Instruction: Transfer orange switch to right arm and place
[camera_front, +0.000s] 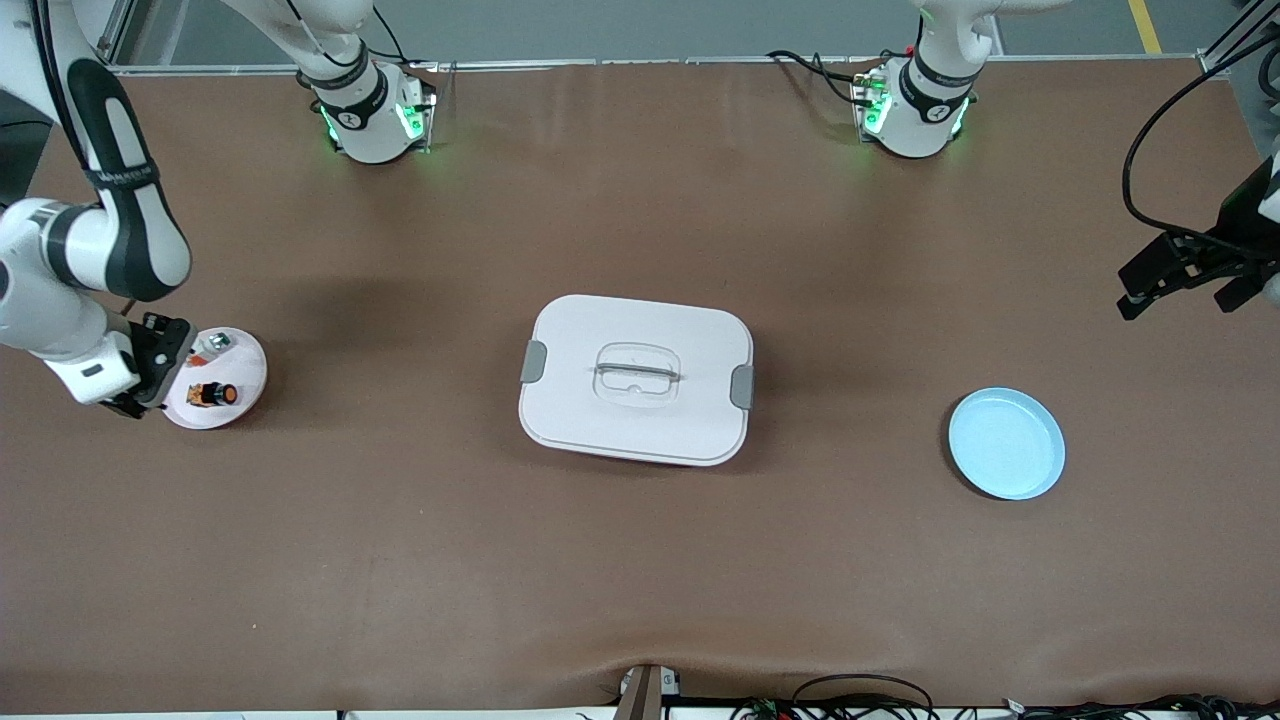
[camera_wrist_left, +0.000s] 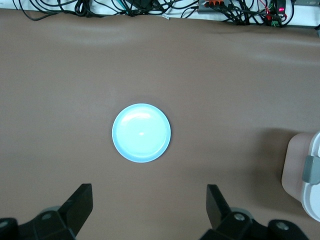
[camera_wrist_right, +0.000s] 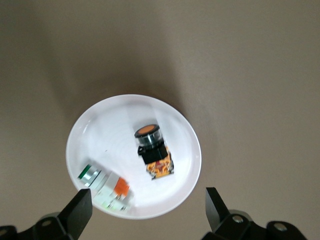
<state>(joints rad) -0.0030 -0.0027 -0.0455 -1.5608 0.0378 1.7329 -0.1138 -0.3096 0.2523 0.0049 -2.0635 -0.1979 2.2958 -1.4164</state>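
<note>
Front view: the orange switch (camera_front: 215, 394) lies on its side in a small white plate (camera_front: 247, 372) at the right arm's end of the table. It has a black cylindrical body, a round orange face and an orange-and-black rear block. A whitish part with red and green bits (camera_front: 211, 346) lies in the same plate, farther from the front camera than the switch and apart from it. The right gripper (camera_front: 150, 365) is at the plate's rim on the side toward the table end, fingers spread, holding nothing. A white lidded box (camera_front: 636, 378) sits at table centre, well apart from the plate, with bare brown table between them. A light blue plate (camera_front: 1006, 443) lies toward the left arm's end. The left gripper (camera_front: 1180, 275) hangs in the air above the table near that end, waiting.

Left wrist view: the left gripper (camera_wrist_left: 149, 210) has its fingers wide apart and empty, with the light blue plate (camera_wrist_left: 141, 133) below on open table and a corner of the white box (camera_wrist_left: 304, 175) at the picture's edge.

Right wrist view: the right gripper (camera_wrist_right: 148, 212) fingers stand wide apart, gripping nothing, above the white plate (camera_wrist_right: 90, 131). The switch (camera_wrist_right: 152, 149) rests near the plate's middle, clear of the rim. Its long axis lies flat on the plate, the orange face pointing away from the gripper and the rear block toward it
</note>
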